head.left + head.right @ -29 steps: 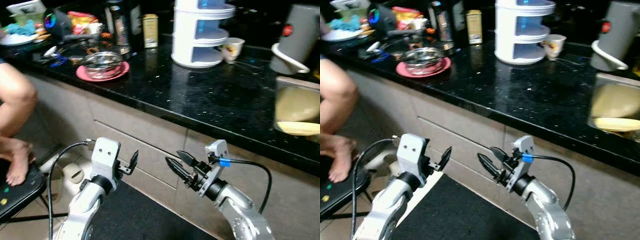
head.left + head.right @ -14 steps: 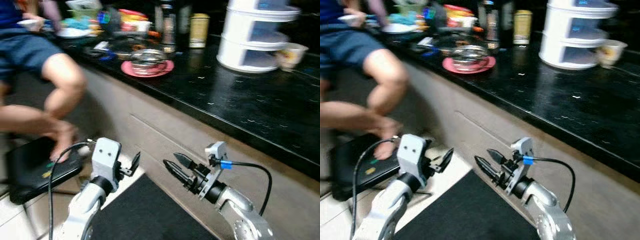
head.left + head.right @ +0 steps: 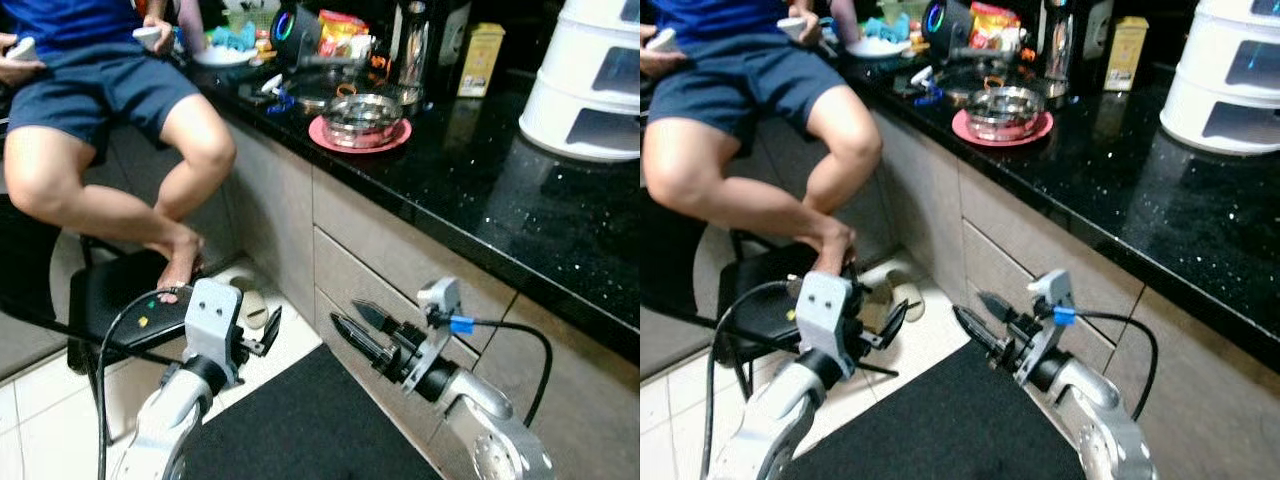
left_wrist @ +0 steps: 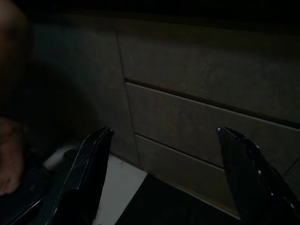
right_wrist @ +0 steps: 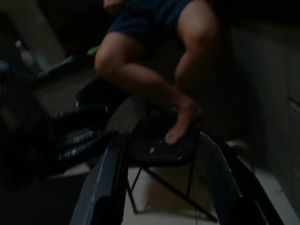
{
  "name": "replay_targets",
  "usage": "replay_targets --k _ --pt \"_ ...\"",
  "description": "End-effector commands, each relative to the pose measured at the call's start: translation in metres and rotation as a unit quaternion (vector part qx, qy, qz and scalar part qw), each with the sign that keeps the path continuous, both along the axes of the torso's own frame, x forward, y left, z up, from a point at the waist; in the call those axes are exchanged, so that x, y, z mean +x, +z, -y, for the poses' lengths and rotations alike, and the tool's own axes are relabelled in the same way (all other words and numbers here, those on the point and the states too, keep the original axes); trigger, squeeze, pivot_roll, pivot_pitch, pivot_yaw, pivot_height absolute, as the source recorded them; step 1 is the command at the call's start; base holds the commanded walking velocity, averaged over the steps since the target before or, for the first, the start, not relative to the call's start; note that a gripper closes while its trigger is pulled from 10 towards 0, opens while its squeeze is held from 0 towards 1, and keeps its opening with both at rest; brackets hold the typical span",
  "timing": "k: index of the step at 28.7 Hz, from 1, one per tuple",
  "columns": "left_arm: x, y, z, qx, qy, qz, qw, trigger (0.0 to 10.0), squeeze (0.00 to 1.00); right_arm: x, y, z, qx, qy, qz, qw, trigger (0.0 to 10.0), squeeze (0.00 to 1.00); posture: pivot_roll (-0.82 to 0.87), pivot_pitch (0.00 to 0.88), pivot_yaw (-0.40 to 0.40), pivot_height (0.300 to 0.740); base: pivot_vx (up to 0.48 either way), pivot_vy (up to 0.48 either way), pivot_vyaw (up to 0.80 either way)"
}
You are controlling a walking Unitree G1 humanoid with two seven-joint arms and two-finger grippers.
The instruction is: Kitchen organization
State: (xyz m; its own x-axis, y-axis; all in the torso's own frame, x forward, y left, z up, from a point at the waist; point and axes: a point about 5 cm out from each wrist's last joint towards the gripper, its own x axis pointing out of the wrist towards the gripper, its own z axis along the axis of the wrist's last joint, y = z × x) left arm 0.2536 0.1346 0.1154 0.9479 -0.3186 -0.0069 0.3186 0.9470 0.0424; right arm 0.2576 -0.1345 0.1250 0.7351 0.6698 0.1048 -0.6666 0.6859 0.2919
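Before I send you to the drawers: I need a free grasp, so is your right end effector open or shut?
Open: the right end effector shows its two black fingers spread apart, nothing between them.

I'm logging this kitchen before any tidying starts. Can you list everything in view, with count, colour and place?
Black speckled stone countertop: one, along the right.
Round pink plate: one, on the countertop.
Shiny metal bowl: one, silver, on the pink plate.
White tiered plastic rack: one, far right of the countertop.
Yellow box: one, at the back of the countertop.
Grey drawer fronts: several, below the countertop.
Black floor mat: one, by the drawers.
Black stool: one, under the foot of a seated person in blue shorts.
Left gripper: black, open, low before the drawers.
Right gripper: black, open, beside it.
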Motion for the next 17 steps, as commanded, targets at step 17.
replay_targets --k 17 --pt "0.001 0.001 0.003 -0.01 -0.009 -0.002 1.0 10.0 0.0 0.005 0.035 -0.018 0.093 0.027 0.036 0.995 10.0 0.0 -0.05 0.0 -0.01 0.74 0.112 0.0 0.0"
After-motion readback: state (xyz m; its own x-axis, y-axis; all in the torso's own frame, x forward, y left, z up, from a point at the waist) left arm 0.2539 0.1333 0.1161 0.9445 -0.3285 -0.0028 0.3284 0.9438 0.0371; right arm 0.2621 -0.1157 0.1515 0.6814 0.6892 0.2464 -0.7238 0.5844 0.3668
